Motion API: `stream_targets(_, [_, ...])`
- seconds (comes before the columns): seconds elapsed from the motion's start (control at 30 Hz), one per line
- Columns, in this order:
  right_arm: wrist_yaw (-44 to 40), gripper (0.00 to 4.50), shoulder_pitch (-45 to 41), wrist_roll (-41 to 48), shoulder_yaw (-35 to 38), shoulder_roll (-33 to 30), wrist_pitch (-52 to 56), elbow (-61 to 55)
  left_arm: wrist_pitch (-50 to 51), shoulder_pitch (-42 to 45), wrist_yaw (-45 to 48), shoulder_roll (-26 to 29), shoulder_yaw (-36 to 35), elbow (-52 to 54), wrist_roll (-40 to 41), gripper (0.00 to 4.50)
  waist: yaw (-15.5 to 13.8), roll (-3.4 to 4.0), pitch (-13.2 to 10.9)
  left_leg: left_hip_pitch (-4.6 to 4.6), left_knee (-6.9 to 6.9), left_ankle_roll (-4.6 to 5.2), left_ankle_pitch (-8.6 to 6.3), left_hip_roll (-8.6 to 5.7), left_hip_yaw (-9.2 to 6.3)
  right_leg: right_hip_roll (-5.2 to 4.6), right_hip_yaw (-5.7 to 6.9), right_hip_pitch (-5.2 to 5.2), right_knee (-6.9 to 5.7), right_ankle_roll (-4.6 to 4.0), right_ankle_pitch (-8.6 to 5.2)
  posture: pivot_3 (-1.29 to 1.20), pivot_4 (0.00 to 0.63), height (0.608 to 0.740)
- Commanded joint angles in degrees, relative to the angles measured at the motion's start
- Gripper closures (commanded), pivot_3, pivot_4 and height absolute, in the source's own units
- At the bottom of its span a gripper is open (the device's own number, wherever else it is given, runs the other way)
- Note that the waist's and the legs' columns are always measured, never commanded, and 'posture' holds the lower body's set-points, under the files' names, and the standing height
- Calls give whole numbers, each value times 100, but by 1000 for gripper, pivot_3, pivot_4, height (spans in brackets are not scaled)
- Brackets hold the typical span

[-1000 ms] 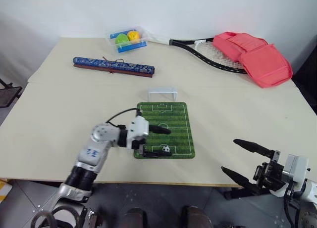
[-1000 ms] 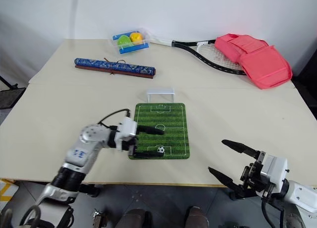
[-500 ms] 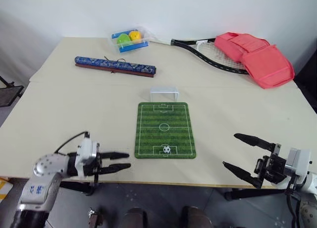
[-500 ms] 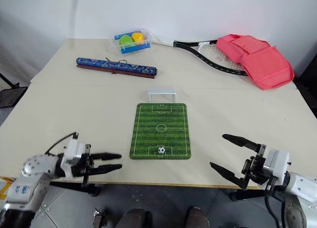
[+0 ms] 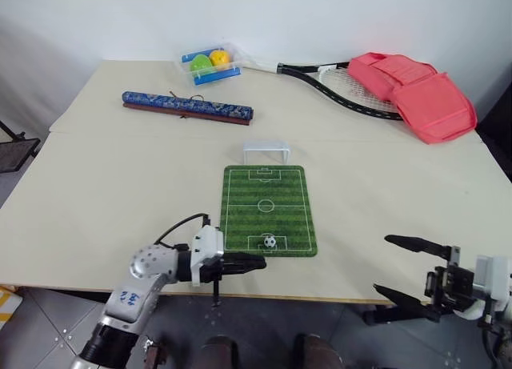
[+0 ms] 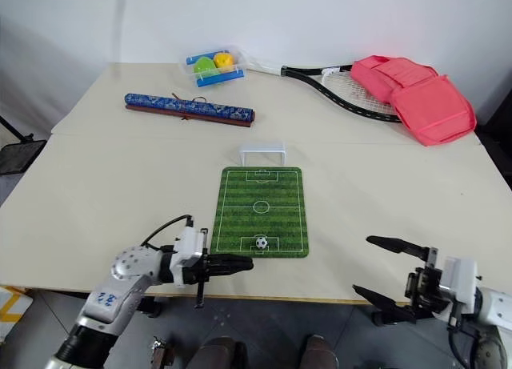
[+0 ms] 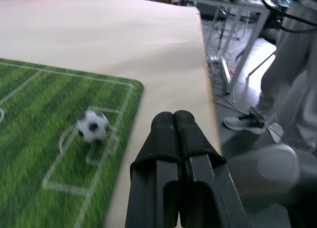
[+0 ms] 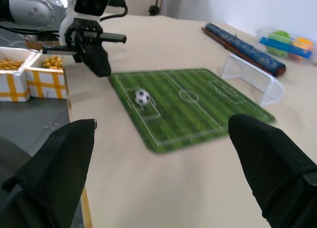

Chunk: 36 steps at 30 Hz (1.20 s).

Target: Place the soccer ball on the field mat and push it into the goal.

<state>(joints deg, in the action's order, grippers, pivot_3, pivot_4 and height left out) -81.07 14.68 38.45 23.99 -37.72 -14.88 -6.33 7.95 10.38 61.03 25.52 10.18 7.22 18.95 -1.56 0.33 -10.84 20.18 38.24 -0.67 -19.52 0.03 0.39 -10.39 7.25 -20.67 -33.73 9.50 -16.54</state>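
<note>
Left eye view: one soccer ball [image 5: 270,242], tiny, white with black patches, sits on the field mat [image 5: 268,209] at the end away from the goal [image 5: 266,152]. One green striped mat, one white goal just beyond its far edge. Left claw [image 5: 254,262] pressed together, just beside the mat's near corner; right claw [image 5: 400,266] spread apart, holding nothing, well apart from the mat.

Left wrist view: fingers [image 7: 167,134] together over the worktop [image 7: 124,45] edge, ball near.

Right wrist view: fingers [image 8: 270,163] wide apart, mat between.

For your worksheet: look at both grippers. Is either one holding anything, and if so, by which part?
Nothing is held. The left gripper is shut on nothing, beside the field mat; the soccer ball lies free on the mat. The right gripper is open and empty.
</note>
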Motion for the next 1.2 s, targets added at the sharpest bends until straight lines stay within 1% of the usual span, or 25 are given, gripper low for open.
stream_targets(0.03, [-199, 0, 129, 149, 237, 96, -279, 106, 53, 196, -165, -148, 176, -155, -143, 4474, 2, 0, 0, 0, 1, 0, 0, 0, 0, 0, 0, 0, -1, 0, 0, 0, 150, 740])
stream_targets(0.13, [-236, 0, 228, 142, 268, 189, -428, 186, 149, 352, -251, -225, 295, -312, -244, 4474, 8, 1, 1, -1, 0, 0, 0, 0, 1, 0, -1, 0, -1, 0, 0, 0, 150, 740])
stream_targets(0.27, [-320, 0, 439, 133, 325, 374, -684, 314, 217, 675, -524, -482, 413, -638, -439, 4474, -4, 1, 1, -1, 1, 0, 0, -1, 1, -1, -2, 1, 0, 1, 0, 0, 150, 740])
stream_targets(0.43, [-157, 0, 520, 100, 312, 494, -787, 297, 122, 1208, -1050, -848, 326, -1336, -720, 4474, -10, 1, 1, -1, 4, 1, 0, -2, 0, -1, -2, 4, 4, 4, 2, 0, 150, 740])
stream_targets(0.53, [374, 0, 539, 107, 357, 804, -790, 158, -313, 1760, -1405, -1192, 134, -2027, -809, 4474, -13, 0, 0, -1, 4, 0, 0, -2, 0, 0, -1, 3, 4, 4, 2, 0, 150, 740])
stream_targets(0.6, [897, 0, 493, 54, 354, 1067, -765, 7, -645, 2242, -1765, -1371, -177, -2538, -809, 4474, -19, -1, 0, 0, 3, 0, 1, -3, 0, -1, -1, 3, 5, 5, 3, 0, 150, 740])
stream_targets(0.67, [1295, 0, 431, -15, 357, 1258, -775, -73, -999, 2537, -1885, -1411, -404, -2900, -789, 4474, -14, -1, -1, 4, 5, -1, 1, -3, -1, -1, 1, 1, 5, 6, 3, 0, 150, 740])
stream_targets(0.73, [1640, 0, 366, -99, 341, 1373, -764, -157, -1394, 2652, -1688, -1352, -526, -3082, -713, 4474, 18, 0, 0, 2, 3, -1, 1, -3, 2, -1, 0, 0, 6, 6, 4, 0, 150, 740])
stream_targets(0.8, [1943, 0, 240, -158, 293, 1447, -739, -216, -1682, 2692, -1199, -1142, -721, -3009, -457, 4474, 33, 3, 2, -1, -7, -1, 1, -3, 8, -1, -3, -4, 7, 7, 3, 0, 150, 740])
stream_targets(0.87, [2123, 0, 147, -204, 210, 1452, -694, -272, -1721, 2697, -819, -886, -928, -2841, -191, 4474, 42, 2, 1, 3, -8, -1, 1, -2, 12, 0, -6, -13, 5, 6, 3, 0, 150, 740])
stream_targets(1.0, [2171, 0, -26, -249, 48, 1370, -634, -267, -1573, 2523, -154, -101, -1272, -2473, 162, 4474, 35, 3, 1, 3, -3, -2, 3, 0, 13, 2, -9, -15, -3, 6, 3, 0, 150, 740])
stream_targets(1.07, [2152, 0, -197, -267, -4, 1313, -607, -191, -1225, 2252, 90, 464, -1594, -2206, 414, 4474, 33, 2, 1, 1, -4, -1, 3, 0, 13, 1, -11, -14, -3, 6, 3, 0, 150, 740])
stream_targets(1.13, [2116, 0, -339, -284, -49, 1251, -608, -105, -902, 1972, 199, 885, -1867, -2002, 626, 4474, 62, 3, 1, 1, -4, 0, 2, 0, 14, 1, -15, -16, -4, 6, 3, 0, 150, 740])
stream_targets(1.2, [2036, 0, -588, -305, -95, 1152, -637, 103, -636, 1350, 56, 1278, -2297, -1878, 694, 4474, 72, 3, 1, 1, -6, 0, 2, 0, 13, 1, -16, -18, -6, 6, 3, 0, 150, 740])
